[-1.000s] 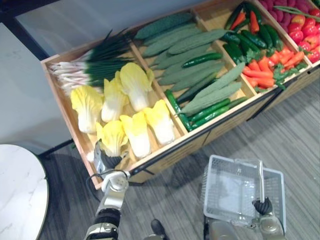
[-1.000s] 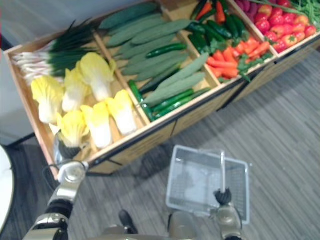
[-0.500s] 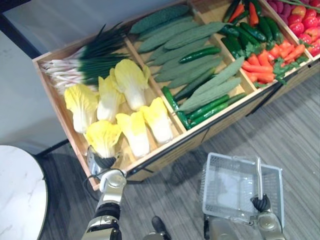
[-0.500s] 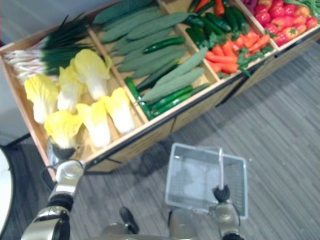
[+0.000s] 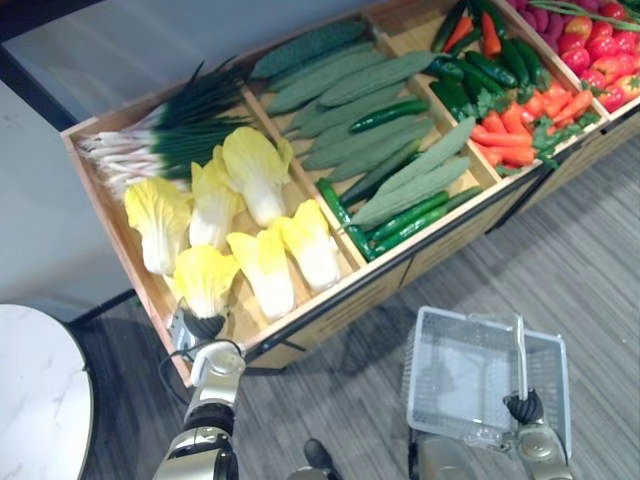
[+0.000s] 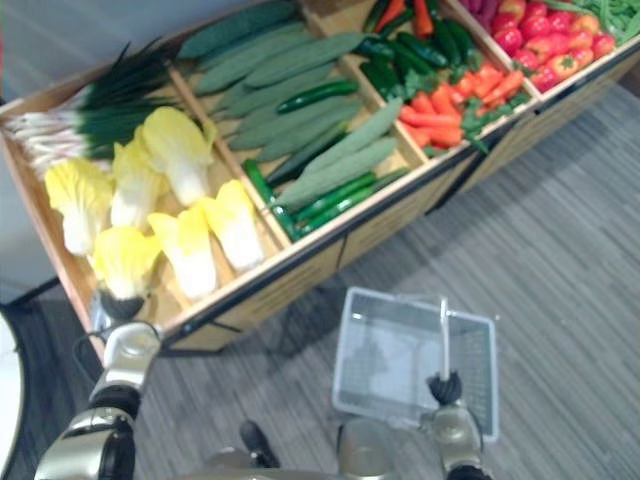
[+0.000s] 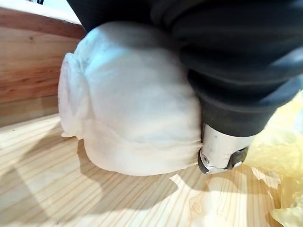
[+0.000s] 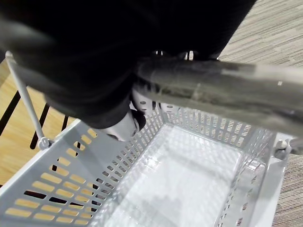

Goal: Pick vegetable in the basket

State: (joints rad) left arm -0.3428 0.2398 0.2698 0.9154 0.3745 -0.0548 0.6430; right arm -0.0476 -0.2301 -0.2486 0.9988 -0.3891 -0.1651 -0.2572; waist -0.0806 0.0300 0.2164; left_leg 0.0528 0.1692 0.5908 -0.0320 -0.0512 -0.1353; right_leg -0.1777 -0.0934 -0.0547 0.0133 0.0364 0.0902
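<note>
Several yellow napa cabbages lie in the near-left compartment of a wooden crate (image 5: 300, 325). My left hand (image 5: 196, 328) reaches into that compartment's near corner and is at the stem end of the front cabbage (image 5: 205, 280). In the left wrist view the cabbage's white base (image 7: 132, 104) sits against the palm, with a silver finger (image 7: 220, 153) curled against its side. A grey perforated basket (image 5: 450, 370) hangs empty over the floor in front of the crate. My right hand (image 5: 525, 410) is shut round its handle (image 8: 227, 90).
Behind the cabbages lie spring onions (image 5: 160, 135). The middle compartment holds cucumbers and bitter gourds (image 5: 380, 130), the right one carrots and green peppers (image 5: 510, 130), with red vegetables (image 5: 600, 60) beyond. A white round table (image 5: 40, 400) stands at the lower left.
The camera has shifted a little. My left hand's fingers have curled in on the front cabbage's base. The right hand and basket have stayed put.
</note>
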